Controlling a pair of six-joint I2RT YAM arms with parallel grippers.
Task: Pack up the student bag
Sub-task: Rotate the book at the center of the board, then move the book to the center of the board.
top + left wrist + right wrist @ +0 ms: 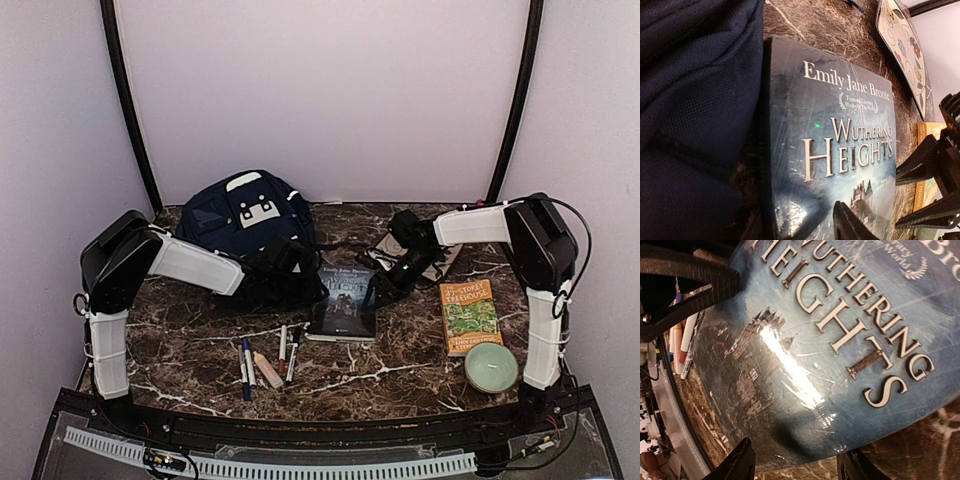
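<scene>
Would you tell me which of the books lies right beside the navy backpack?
The dark Wuthering Heights, beside the backpack; the orange Treehouse book lies apart, near the green bowl.

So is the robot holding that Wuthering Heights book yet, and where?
Nothing looks held. The book lies flat on the table, and the right end effector, open, sits just over its edge.

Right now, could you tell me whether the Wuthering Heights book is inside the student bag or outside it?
Outside: the Wuthering Heights book lies flat, cover up, on the marble table beside the student bag.
</scene>
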